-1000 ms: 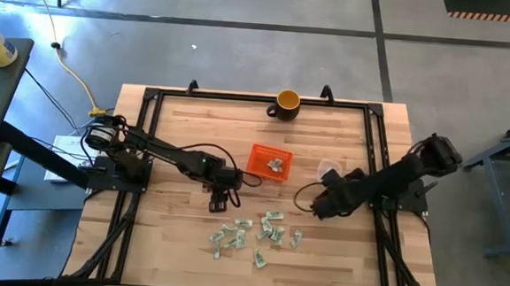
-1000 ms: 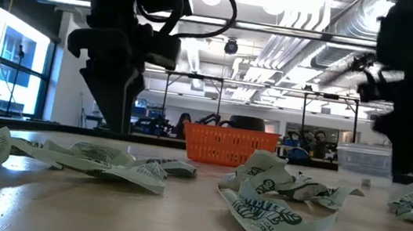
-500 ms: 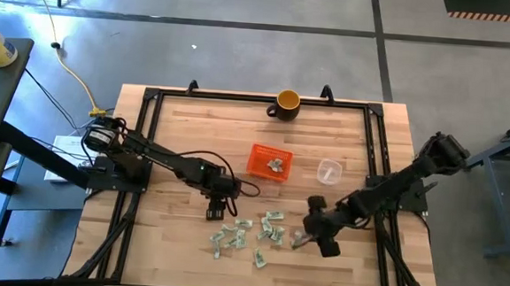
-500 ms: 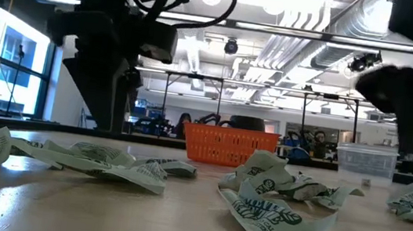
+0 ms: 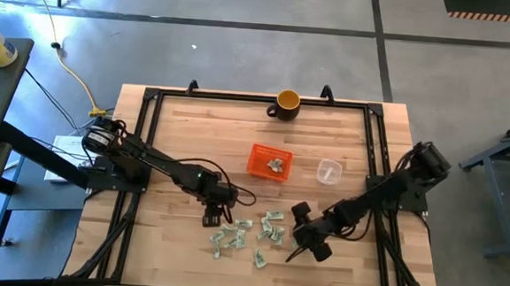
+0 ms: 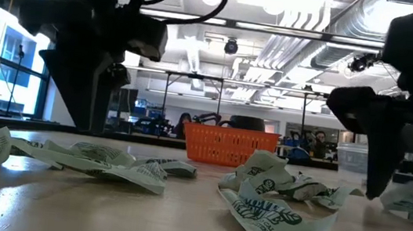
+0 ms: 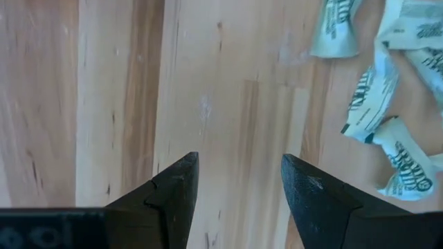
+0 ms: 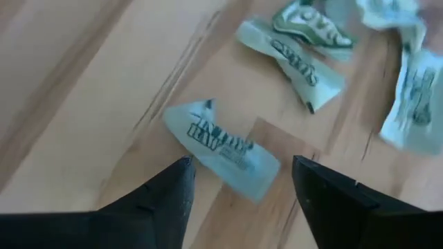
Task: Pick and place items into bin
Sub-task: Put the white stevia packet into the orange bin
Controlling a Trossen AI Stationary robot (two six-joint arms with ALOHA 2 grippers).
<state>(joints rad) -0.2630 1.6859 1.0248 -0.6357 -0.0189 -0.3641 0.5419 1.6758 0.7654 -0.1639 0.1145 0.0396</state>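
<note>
Several crumpled green-and-white wrappers [image 5: 249, 234] lie loose on the wood near the table's near edge; in the low view they spread across the front [image 6: 271, 198]. The orange basket [image 5: 269, 161] [image 6: 229, 146] stands at mid-table with a few wrappers inside. My left gripper [image 5: 212, 217] [image 7: 239, 160] is open over bare wood just left of the pile, whose wrappers [image 7: 387, 104] lie off to one side. My right gripper [image 5: 298, 249] [image 8: 241, 164] is open and low over the pile's right end, its fingers on either side of one wrapper [image 8: 221, 146] lying flat.
A black mug with a yellow-orange inside [image 5: 288, 102] stands at the far edge and a clear plastic cup [image 5: 328, 171] right of the basket. A black frame [image 5: 151, 97] borders the tabletop. Bare wood lies between the pile and the basket.
My right gripper has swung from beside the clear cup toward the near edge and dropped low over the rightmost wrapper, staying open. My left gripper has shifted a little toward the near edge, beside the pile. The wrappers have not moved.
</note>
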